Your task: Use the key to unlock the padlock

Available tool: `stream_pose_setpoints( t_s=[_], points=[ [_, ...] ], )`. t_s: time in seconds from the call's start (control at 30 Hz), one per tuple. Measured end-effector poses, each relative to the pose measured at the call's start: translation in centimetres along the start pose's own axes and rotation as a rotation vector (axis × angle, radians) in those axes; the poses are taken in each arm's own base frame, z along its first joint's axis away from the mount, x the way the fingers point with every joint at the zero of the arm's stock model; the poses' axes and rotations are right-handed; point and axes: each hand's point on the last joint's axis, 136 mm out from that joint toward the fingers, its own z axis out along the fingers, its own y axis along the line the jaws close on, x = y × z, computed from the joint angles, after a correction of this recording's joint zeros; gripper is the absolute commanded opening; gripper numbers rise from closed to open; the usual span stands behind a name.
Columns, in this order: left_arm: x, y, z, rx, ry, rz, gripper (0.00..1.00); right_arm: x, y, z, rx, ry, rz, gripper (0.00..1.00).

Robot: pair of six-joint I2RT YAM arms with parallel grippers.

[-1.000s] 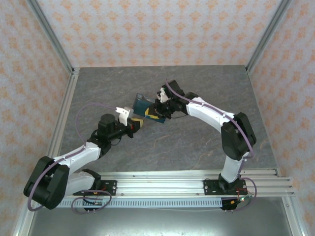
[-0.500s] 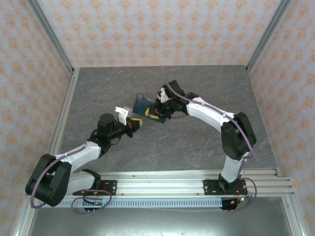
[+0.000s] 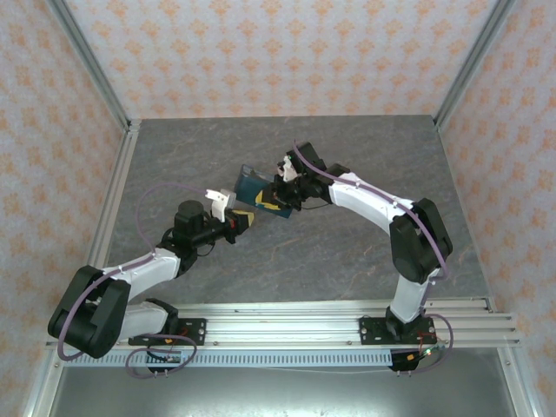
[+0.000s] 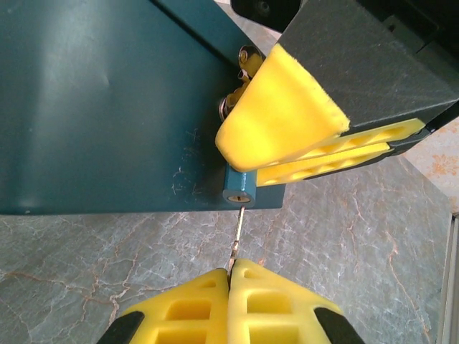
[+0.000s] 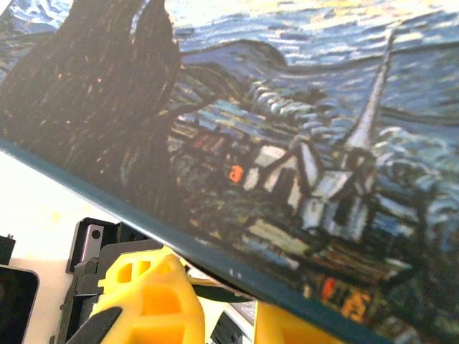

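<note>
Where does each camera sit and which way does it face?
Top external: above and behind, facing down on the table; left arm and right arm show.
Left wrist: behind the left gripper, looking along the key at the padlock.
Right wrist: behind its own fingers, close against the painted box.
Shared: top and left wrist both show the right gripper and box.

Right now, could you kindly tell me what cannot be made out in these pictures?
- Left wrist view: the padlock is mostly covered by the right gripper's fingers; its shackle is hidden.
- Left wrist view: the key has its head buried in the shut left gripper; whether its tip is inside the keyhole is unclear.
- Right wrist view: the painted box blocks the lock.
- Top view: key and padlock are too small.
</note>
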Motion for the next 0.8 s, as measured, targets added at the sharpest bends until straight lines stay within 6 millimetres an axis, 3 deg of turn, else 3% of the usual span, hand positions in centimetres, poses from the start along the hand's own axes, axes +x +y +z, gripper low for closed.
stream_pose_setpoints(
  t_s=[0.8],
  points=[
    [0.18, 0.32, 0.17, -0.011, 0.004, -0.044, 0.0, 0.03, -0.44, 0.6, -0.027, -0.005, 0.023, 0.0]
  ],
)
